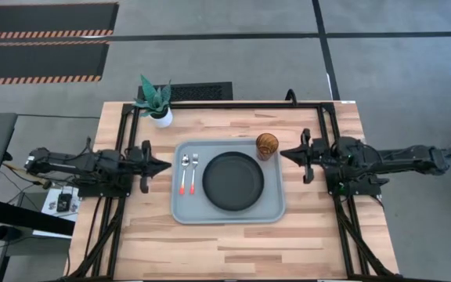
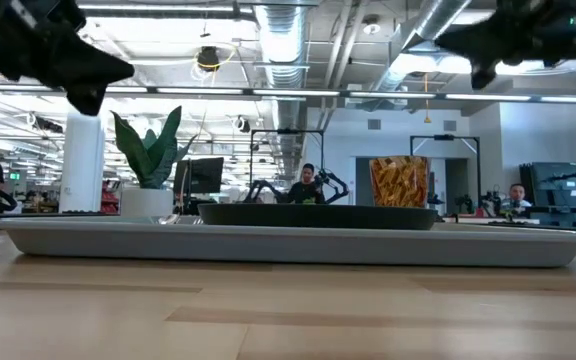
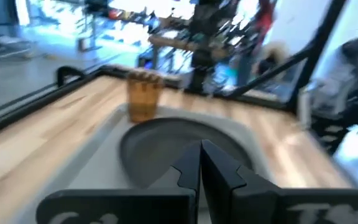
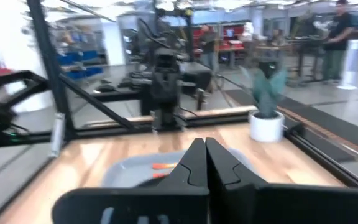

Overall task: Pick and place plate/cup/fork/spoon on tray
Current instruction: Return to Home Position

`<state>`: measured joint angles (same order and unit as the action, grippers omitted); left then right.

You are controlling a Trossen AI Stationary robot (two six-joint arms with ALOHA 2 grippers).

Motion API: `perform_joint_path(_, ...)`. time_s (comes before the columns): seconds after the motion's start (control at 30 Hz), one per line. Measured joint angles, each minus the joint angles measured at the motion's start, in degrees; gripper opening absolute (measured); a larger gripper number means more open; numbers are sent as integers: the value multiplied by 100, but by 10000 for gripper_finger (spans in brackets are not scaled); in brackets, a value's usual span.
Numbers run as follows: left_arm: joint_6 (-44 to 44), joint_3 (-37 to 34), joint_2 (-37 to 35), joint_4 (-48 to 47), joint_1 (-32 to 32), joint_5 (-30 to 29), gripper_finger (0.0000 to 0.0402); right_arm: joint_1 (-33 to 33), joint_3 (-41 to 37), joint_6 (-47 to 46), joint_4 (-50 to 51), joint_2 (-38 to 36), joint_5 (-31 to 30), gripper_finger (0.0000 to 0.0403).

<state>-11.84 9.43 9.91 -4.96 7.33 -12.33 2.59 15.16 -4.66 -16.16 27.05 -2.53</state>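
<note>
Closed right claw faces the tray and potted plant.

High view straight down over the whole bench, low view level at bench-top height, close, 2 wrist views facing inward, all 4 sharing the tray.

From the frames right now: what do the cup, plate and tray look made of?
Cup: translucent amber with a patterned wall, light passing through in the low view; glass or plastic, can't tell which.
Plate: matte black, no glare; could be melamine or glazed ceramic.
Tray: pale grey-blue, rounded corners, low moulded rim, dull finish; probably plastic.
</note>
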Motion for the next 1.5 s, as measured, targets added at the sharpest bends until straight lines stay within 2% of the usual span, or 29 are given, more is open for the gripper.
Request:
perform_joint_path(0.17, -267, -841, -667, 695, -4, 459, 0, 68, -392, 20, -34, -410, -58, 2)
perform_joint_path(0.53, 56, -882, -930, 761, -267, 597, 0, 70, -1446, -218, 37, -1733, 134, 2)
perform_joint_path(0.7, 113, -885, -976, 756, -294, 598, 0, -35, -1468, -106, 997, -2700, 121, 2)
perform_joint_path(0.93, 170, -888, -973, 768, -294, 595, 0, -6, -1471, -94, 1373, -2695, 110, 1)
perform_joint_path(1.2, 407, -896, -970, 760, -321, 623, 0, 18, -1473, -52, 1351, -2693, 104, 4)
perform_joint_path(1.5, 188, -899, -966, 696, -1073, 969, 0, 18, -1478, -71, 1441, -2687, 94, 22)
